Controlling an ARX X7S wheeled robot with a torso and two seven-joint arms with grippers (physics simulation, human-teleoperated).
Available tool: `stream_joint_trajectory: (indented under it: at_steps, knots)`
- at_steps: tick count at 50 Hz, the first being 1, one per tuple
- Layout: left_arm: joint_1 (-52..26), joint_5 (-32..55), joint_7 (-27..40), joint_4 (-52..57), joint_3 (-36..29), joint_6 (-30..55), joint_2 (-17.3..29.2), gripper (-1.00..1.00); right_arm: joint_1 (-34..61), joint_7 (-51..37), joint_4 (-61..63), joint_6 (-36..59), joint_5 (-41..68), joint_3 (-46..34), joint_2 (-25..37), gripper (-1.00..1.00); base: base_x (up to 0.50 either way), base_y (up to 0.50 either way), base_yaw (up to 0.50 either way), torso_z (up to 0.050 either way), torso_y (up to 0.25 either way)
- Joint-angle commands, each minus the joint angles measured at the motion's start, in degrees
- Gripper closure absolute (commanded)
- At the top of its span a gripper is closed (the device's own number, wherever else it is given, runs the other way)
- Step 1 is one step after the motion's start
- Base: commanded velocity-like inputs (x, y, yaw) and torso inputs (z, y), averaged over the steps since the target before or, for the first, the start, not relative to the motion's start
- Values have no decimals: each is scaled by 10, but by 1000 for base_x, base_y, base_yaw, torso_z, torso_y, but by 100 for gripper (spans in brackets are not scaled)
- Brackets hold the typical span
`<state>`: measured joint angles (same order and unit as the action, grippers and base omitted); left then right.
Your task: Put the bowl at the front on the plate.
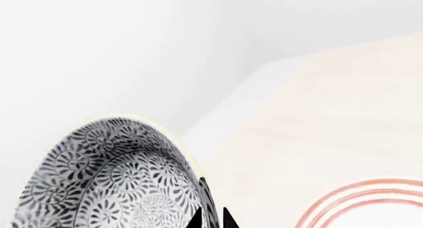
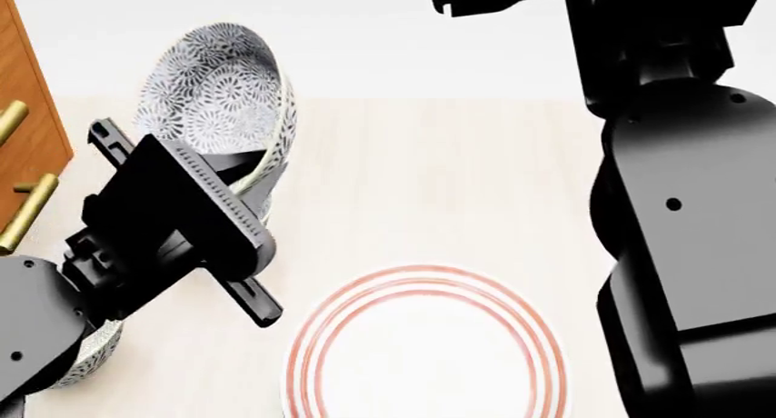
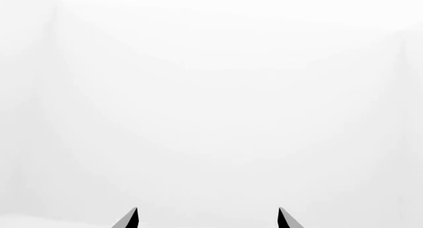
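Note:
The bowl, white with a dense grey-blue floral pattern, hangs tilted in the air above the table's left side, its opening facing the head camera. My left gripper is shut on the bowl, one fingertip inside its rim and one outside. The plate, white with thin red rings, lies flat on the table near the front, to the right of and below the bowl. In the left wrist view only an arc of the plate shows. My right gripper is open and faces blank white, with nothing between its fingers.
A wooden cabinet with brass handles stands at the left edge. Part of another patterned bowl shows under my left arm at the front left. My raised right arm fills the right side. The pale wooden table runs back to a white wall.

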<state>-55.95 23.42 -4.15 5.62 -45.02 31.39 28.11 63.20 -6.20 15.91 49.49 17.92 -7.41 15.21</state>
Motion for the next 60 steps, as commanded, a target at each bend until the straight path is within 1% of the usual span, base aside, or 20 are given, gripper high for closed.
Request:
stream_joint_trajectory:
  at_steps: [1,5,6,12,13,14,15,17,24,25,31,33,36,39,42,49,50,54,60]
  knots:
    - [-75,-86,-93,-127,-76,-107,-41,100,-1,0,20,10,12,7,2,-100,0,0,0,0,0]
    - [-85,-93,-130,-169,-92,-151,-53,100,-8,-1,27,10,16,10,2,-100,0,0,0,0,0]
    - [-94,-107,-142,-193,-102,-176,-59,100,-8,-1,27,9,16,10,3,-100,0,0,0,0,0]
    - [-114,-136,-173,-284,-134,-228,-91,100,-12,-2,28,5,18,13,4,-100,0,0,0,0,2]
    - [-120,-142,-187,-311,-143,-237,-101,100,-12,-2,29,7,21,16,4,-100,0,0,0,0,0]
    - [-126,-152,-185,-333,-149,-247,-108,100,-12,-2,31,8,22,17,4,-100,0,0,0,0,0]
    - [-130,-143,-204,-348,-150,-251,-115,100,-12,-1,33,6,25,22,4,-100,0,0,0,0,0]
    - [-137,-154,-212,-381,-159,-271,-127,100,-11,-1,36,7,28,24,4,-100,0,0,0,0,0]
    - [-172,-174,-252,-562,-182,-391,-198,100,-12,-2,45,7,34,31,6,-100,0,0,0,0,0]
    - [-178,-179,-250,-587,-184,-409,-207,100,-12,-2,45,8,35,31,7,-100,0,0,0,0,0]
    - [-199,-160,-326,-674,-188,-444,-244,100,-13,-2,46,5,34,30,11,-100,0,0,0,0,2]
    - [-203,-157,-338,-703,-187,-464,-256,100,-14,-1,45,2,31,26,12,-100,0,0,0,0,0]
    - [-214,-154,-355,-774,-193,-520,-280,100,-13,-1,42,1,31,23,12,-100,0,0,0,0,0]
    - [-217,-106,-397,-768,-210,-495,-281,100,-14,-1,36,-3,30,20,11,-100,0,0,0,0,0]
    - [-218,-67,-420,-767,-236,-511,-281,100,-13,1,33,-2,29,15,11,-100,0,0,0,0,0]
    - [-223,23,-423,-760,-315,-526,-281,100,-4,2,28,2,26,2,15,-100,0,0,0,0,0]
    - [-218,36,-434,-756,-326,-526,-281,100,-8,8,31,-4,22,-6,20,-100,0,0,0,0,0]
    - [-221,83,-427,-751,-357,-526,-281,100,-11,10,22,-10,24,-7,19,-100,0,0,0,0,3]
    - [-216,113,-420,-747,-389,-524,-281,100,-11,16,11,-21,21,-15,21,-100,0,0,0,0,0]
